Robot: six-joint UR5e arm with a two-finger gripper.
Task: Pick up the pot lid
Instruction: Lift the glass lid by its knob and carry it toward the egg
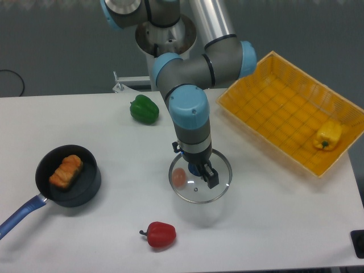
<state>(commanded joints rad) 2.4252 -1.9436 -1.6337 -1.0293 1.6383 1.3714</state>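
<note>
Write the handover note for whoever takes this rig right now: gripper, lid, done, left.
Gripper: down at the centre of the round glass pot lid with a metal rim; it is shut on the knob.
Lid: over the middle of the white table, between the green bell pepper and the red bell pepper. A pale shadow in front shows it is held well above the surface.
Done: lid gripped and lifted.
Left: keep the lid held clear.
</note>
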